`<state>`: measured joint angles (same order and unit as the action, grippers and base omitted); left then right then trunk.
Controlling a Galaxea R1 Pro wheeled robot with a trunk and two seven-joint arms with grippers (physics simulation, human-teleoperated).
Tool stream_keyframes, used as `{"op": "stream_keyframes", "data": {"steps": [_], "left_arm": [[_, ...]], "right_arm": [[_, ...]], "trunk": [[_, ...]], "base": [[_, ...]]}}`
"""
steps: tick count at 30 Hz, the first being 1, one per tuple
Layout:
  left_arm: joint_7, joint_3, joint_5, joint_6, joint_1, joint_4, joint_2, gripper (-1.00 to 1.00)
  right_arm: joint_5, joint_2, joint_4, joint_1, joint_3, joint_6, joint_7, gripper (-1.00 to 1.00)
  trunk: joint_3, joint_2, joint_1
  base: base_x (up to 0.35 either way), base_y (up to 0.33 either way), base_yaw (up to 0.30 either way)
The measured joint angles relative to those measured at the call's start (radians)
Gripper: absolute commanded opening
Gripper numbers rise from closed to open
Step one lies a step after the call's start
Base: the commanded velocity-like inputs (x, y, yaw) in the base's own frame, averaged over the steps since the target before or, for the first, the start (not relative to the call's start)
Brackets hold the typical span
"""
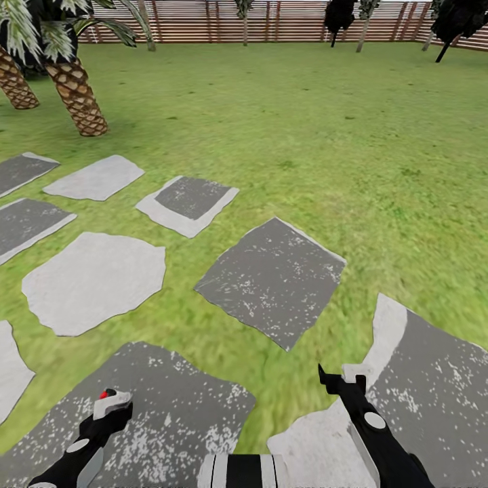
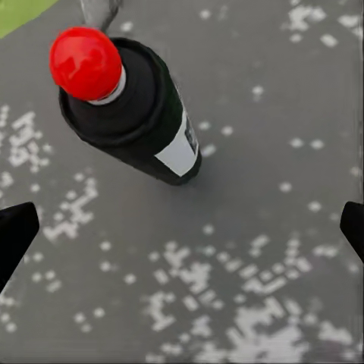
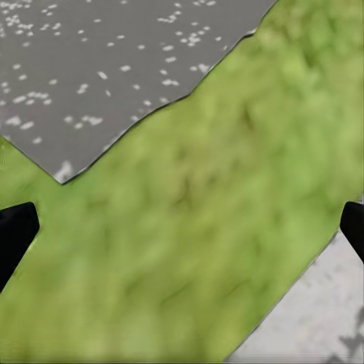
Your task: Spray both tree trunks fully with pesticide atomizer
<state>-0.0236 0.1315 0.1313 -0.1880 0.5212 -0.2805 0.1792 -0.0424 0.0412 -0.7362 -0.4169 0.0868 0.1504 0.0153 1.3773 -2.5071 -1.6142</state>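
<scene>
The pesticide atomizer (image 2: 133, 106), black body with a red cap, is standing on a dark speckled paving slab (image 2: 250, 250) under the left gripper (image 1: 112, 403). That gripper is hanging over it wide open, gripping nothing. The right gripper (image 1: 342, 376) is also gaping open and empty, hovering over grass (image 3: 220, 227) between two slabs. Palms (image 1: 78, 95) and a slat fence (image 1: 203, 20) are sitting further out.

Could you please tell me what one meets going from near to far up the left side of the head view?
Left hand open over the atomizer → dark speckled slab → pale rounded slab → pale slab → palm trunk → wooden fence.
</scene>
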Motion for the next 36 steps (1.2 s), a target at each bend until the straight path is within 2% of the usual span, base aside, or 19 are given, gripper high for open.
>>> {"op": "stream_keyframes", "data": {"steps": [4,18,28,36], "left_arm": [[0.0,-0.002,0.001,-0.022,0.0,-0.023,0.001,1.0],[-0.001,0.0,0.001,-0.025,-0.002,-0.045,-0.001,1.0],[-0.002,-0.001,0.001,-0.026,-0.002,-0.046,-0.004,1.0],[-0.002,0.0,0.005,-0.027,-0.002,-0.067,-0.009,1.0]], "right_arm": [[0.0,-0.002,0.0,0.0,0.0,0.0,0.0,1.0],[0.001,0.002,-0.002,0.0,0.0,0.002,-0.001,1.0],[0.001,0.002,-0.003,0.0,0.0,0.002,-0.001,1.0],[0.001,0.002,-0.004,0.0,0.0,0.002,-0.001,1.0]], "trunk": [[0.0,0.0,0.0],[0.0,0.0,0.0],[0.0,0.0,0.0],[0.0,0.0,0.0]], "base": [[0.0,0.0,0.0],[0.0,0.0,0.005],[0.0,0.0,0.235],[0.0,0.0,0.041]]}}
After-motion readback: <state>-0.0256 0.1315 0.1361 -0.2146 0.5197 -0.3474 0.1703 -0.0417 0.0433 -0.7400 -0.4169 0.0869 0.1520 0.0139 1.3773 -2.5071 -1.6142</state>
